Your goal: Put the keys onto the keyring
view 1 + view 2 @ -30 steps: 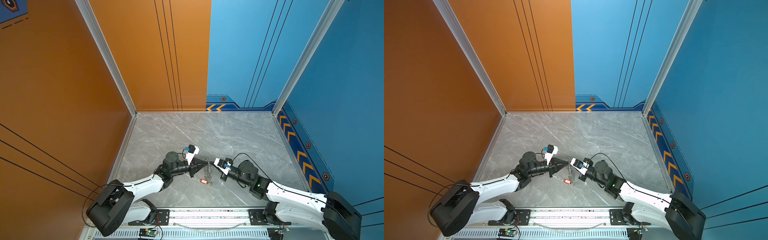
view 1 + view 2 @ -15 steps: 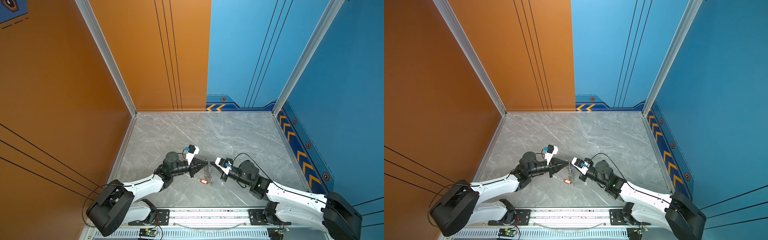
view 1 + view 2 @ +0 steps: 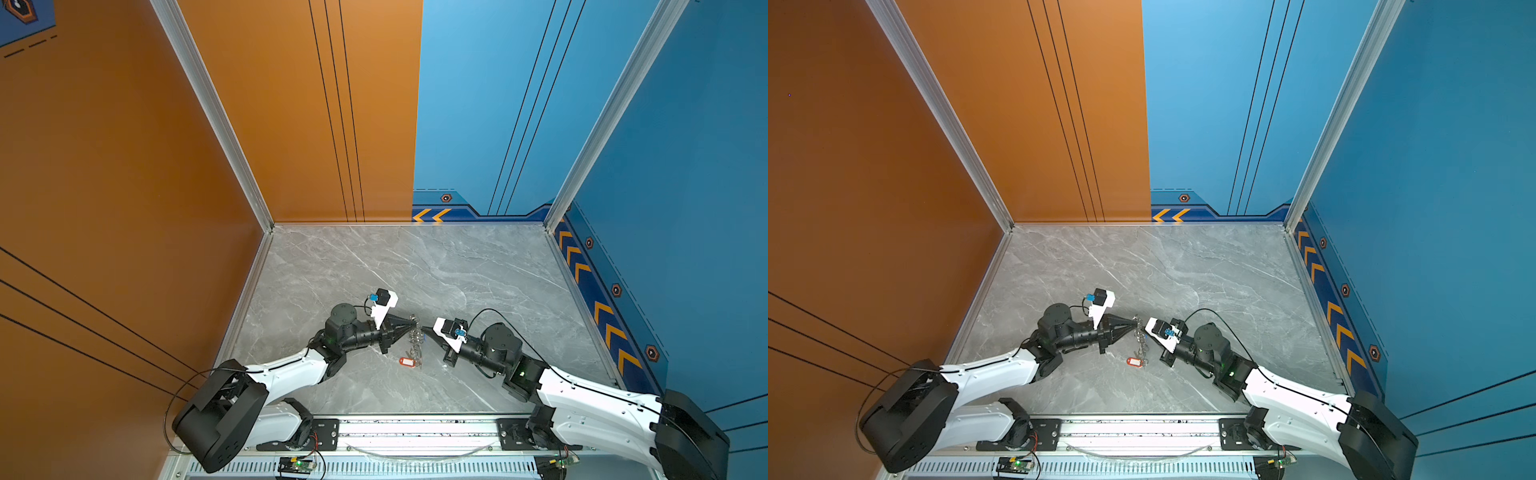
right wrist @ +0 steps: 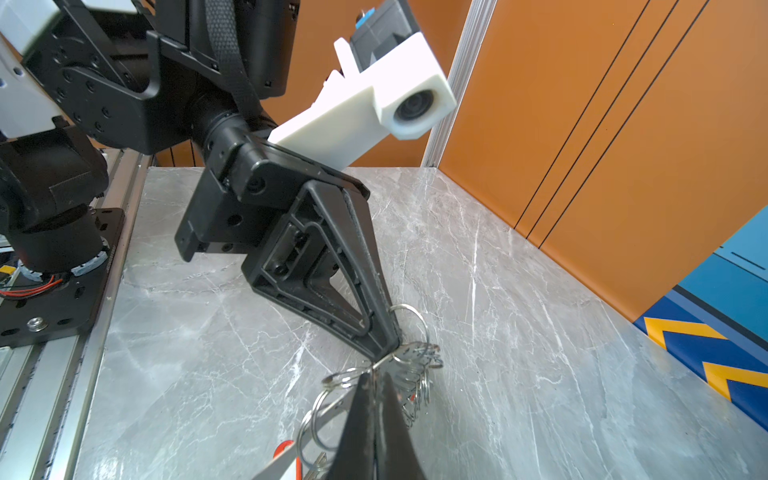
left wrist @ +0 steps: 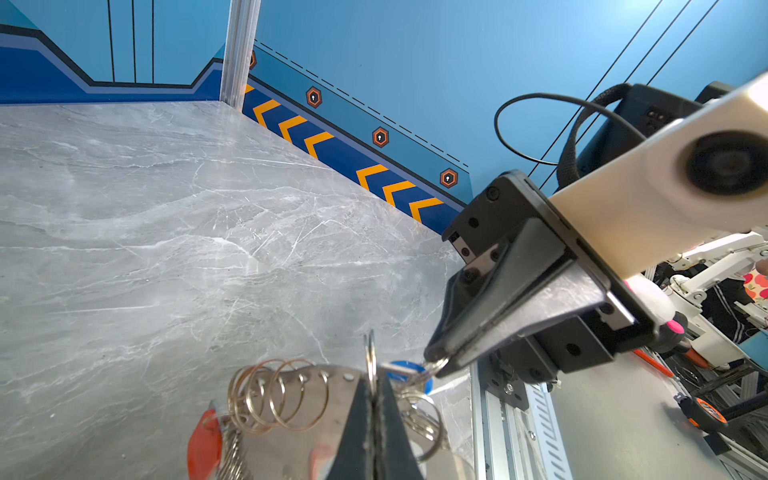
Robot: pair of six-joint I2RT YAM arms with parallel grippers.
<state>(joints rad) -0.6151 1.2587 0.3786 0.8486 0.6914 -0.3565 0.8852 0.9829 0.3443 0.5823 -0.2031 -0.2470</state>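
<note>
In both top views the keyring (image 3: 414,332) and the keys (image 3: 417,353) form one silver cluster, too small to separate part from part; in the left wrist view the keyring (image 5: 299,399) is cut off by the frame edge, the red tag (image 5: 201,440) blurred and cropped, the blue tag (image 5: 405,368) largely hidden behind the left claw (image 5: 372,388) and a split ring (image 5: 370,357); in the right wrist view the right claw (image 4: 375,376) covers part of the keyring.
</note>
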